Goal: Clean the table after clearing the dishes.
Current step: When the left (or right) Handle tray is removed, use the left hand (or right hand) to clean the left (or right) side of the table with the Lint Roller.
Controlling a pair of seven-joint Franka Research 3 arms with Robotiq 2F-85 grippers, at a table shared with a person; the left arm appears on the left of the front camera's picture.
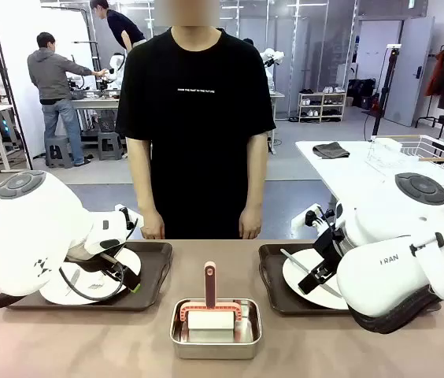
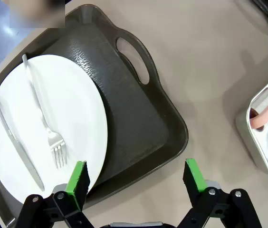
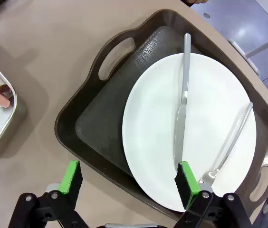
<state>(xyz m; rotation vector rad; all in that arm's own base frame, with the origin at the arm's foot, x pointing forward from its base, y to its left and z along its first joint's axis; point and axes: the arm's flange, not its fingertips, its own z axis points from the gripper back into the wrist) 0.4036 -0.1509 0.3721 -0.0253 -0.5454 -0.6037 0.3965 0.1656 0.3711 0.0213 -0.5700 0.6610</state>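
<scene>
Neatly, 2 white plates (image 2: pixel 81 123) (image 3: pixel 205 118) — cutlery (image 2: pixel 46 121) (image 3: pixel 184 95) atop — sit on dark trays (image 2: pixel 134 128) (image 3: pixel 105 109); left and right end effectors (image 2: pixel 136 175) (image 3: pixel 129 176) gape wide.

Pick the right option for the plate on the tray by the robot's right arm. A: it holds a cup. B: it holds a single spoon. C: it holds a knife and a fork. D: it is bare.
C: a knife and a fork lie apart on the white plate, which sits in the dark tray.
</scene>
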